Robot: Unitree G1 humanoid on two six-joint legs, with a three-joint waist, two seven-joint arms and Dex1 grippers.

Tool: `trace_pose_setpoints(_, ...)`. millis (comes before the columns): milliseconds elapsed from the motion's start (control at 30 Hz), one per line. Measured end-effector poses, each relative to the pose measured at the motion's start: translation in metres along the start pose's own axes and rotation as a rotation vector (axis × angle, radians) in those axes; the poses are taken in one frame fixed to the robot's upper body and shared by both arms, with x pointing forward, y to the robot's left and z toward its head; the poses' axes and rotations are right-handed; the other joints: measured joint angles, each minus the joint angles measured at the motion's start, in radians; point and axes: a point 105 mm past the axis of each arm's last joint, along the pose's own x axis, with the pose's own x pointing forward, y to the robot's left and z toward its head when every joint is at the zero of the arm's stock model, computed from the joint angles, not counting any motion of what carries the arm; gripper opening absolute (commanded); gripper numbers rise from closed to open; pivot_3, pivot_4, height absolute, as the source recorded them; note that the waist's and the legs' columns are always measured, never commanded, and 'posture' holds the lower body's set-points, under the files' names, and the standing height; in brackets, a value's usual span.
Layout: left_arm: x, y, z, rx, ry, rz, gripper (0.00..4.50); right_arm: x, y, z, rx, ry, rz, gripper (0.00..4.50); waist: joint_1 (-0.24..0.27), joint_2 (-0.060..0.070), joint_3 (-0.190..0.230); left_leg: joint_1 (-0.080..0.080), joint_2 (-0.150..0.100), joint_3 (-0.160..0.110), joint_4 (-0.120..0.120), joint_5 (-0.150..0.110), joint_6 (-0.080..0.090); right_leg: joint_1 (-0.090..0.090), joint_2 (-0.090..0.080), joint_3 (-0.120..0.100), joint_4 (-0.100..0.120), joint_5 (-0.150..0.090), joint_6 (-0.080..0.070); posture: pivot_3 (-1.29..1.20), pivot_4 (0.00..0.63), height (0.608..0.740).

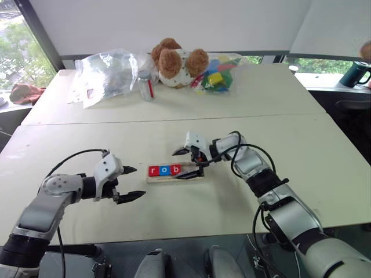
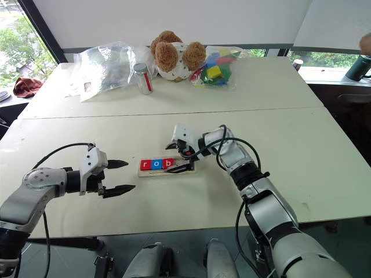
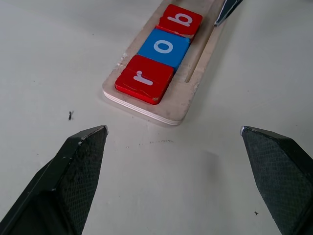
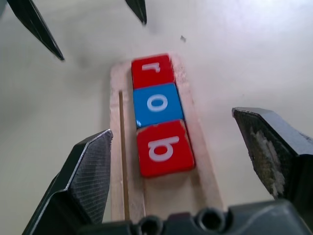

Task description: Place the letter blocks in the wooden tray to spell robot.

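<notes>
Left gripper [image 1: 128,183], fingers apart, hovers beside the wooden tray [image 1: 191,178] on the white table [image 1: 301,145]. Right gripper [image 1: 184,163], fingers spread, holds nothing above the tray's empty end. Three letter blocks [image 3: 164,48] spell "rob".

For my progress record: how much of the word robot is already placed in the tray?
Done: red r, blue o and red b sit in the wooden tray. In hand: nothing; right gripper and left gripper have open jaws. Left: second o and t.
</notes>
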Motion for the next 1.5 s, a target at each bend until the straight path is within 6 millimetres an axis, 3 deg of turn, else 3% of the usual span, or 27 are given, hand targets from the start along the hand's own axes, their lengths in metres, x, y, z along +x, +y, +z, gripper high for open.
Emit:
trace_pose_setpoints(67, 0.001, 0.001, 0.002, 0.005, -0.005, 0.000, 4.50, -0.012, -0.011, 0.012, 0.014, -0.047, -0.098, 4.40, 0.003, 0.000, 0.000, 0.000, 0.000, 0.000, 0.000, 0.000, 0.000, 0.000, 0.000, 0.000, 0.000, 0.000, 0.000, 0.00, 0.150, 0.740)
trace_pose_setpoints(200, 0.004, -0.003, 0.021, 0.031, -0.056, -0.025, 4.50, -0.060, -0.045, 0.025, 0.135, -0.126, -0.478, 4.40, 0.009, 0.000, 0.000, -0.001, 0.000, -0.001, 0.000, 0.000, 0.000, 0.000, -0.001, 0.000, 0.000, 0.000, 0.000, 0.00, 0.150, 0.740)
trace_pose_setpoints(300, 0.006, -0.005, 0.042, 0.055, -0.109, -0.050, 4.50, -0.104, -0.055, 0.007, 0.323, -0.120, -0.840, 4.40, 0.008, 0.000, 0.000, -0.002, 0.000, -0.002, 0.000, 0.000, -0.001, 0.000, -0.001, -0.001, 0.000, 0.000, 0.000, 0.00, 0.150, 0.740)
trace_pose_setpoints(367, 0.008, -0.003, 0.055, 0.078, -0.139, -0.057, 4.50, -0.119, -0.046, -0.013, 0.450, -0.080, -1.025, 4.40, 0.005, 0.000, 0.000, -0.002, 0.000, -0.001, -0.001, 0.001, -0.003, -0.001, -0.001, -0.001, 0.000, 0.000, 0.000, 0.00, 0.150, 0.740)
trace_pose_setpoints(467, 0.013, -0.003, 0.067, 0.102, -0.165, -0.080, 4.50, -0.119, -0.022, -0.045, 0.549, -0.003, -1.126, 4.40, -0.002, 0.000, -0.001, -0.001, 0.000, 0.001, -0.001, 0.001, -0.002, -0.001, 0.000, 0.001, 0.000, 0.000, 0.000, 0.00, 0.150, 0.740)
trace_pose_setpoints(533, 0.019, -0.005, 0.063, 0.085, -0.158, -0.118, 4.50, -0.116, -0.013, -0.062, 0.575, 0.058, -1.165, 4.40, -0.005, 0.001, 0.000, 0.000, 0.000, 0.002, -0.001, 0.001, 0.000, -0.001, 0.002, 0.002, 0.000, 0.000, 0.000, 0.00, 0.150, 0.740)
trace_pose_setpoints(700, 0.024, -0.001, 0.046, 0.035, -0.128, -0.142, 4.50, -0.122, -0.016, -0.075, 0.587, 0.086, -1.264, 4.40, -0.002, 0.001, 0.000, 0.001, 0.002, 0.002, 0.000, 0.001, -0.001, -0.001, 0.005, 0.002, 0.002, 0.000, 0.000, 0.00, 0.150, 0.740)
trace_pose_setpoints(1000, 0.020, -0.004, 0.055, 0.062, -0.148, -0.145, 4.50, -0.105, -0.016, -0.098, 0.660, 0.106, -1.217, 4.40, -0.002, 0.001, 0.000, 0.001, 0.002, 0.002, 0.000, 0.001, 0.000, 0.000, 0.005, 0.003, 0.001, 0.000, 0.000, 0.00, 0.150, 0.740)
trace_pose_setpoints(1100, 0.017, -0.003, 0.059, 0.073, -0.153, -0.125, 4.50, -0.102, -0.022, -0.098, 0.641, 0.104, -1.211, 3.52, -0.003, 0.001, 0.000, 0.001, 0.002, 0.002, 0.000, 0.001, 0.000, 0.000, 0.005, 0.003, 0.001, 0.000, 0.000, 0.00, 0.150, 0.740)
trace_pose_setpoints(1233, 0.016, -0.002, 0.059, 0.068, -0.153, -0.110, 4.50, -0.096, -0.025, -0.097, 0.619, 0.096, -1.196, 1.44, -0.001, 0.001, 0.000, 0.002, 0.002, 0.002, 0.000, 0.001, 0.000, 0.001, 0.005, 0.003, 0.001, 0.000, 0.000, 0.00, 0.150, 0.740)
trace_pose_setpoints(1267, 0.016, -0.002, 0.058, 0.063, -0.150, -0.108, 4.50, -0.096, -0.026, -0.097, 0.616, 0.096, -1.198, 1.16, 0.000, 0.001, 0.000, 0.002, 0.002, 0.002, 0.000, 0.001, 0.000, 0.001, 0.005, 0.003, 0.001, 0.000, 0.000, 0.00, 0.150, 0.740)
trace_pose_setpoints(1500, 0.017, -0.006, 0.048, 0.028, -0.135, -0.112, 4.50, -0.107, -0.019, -0.088, 0.607, 0.114, -1.266, 1.17, 0.002, 0.001, 0.000, 0.001, 0.002, 0.000, 0.000, 0.001, 0.000, 0.000, 0.005, 0.003, 0.001, 0.000, 0.000, 0.00, 0.150, 0.740)
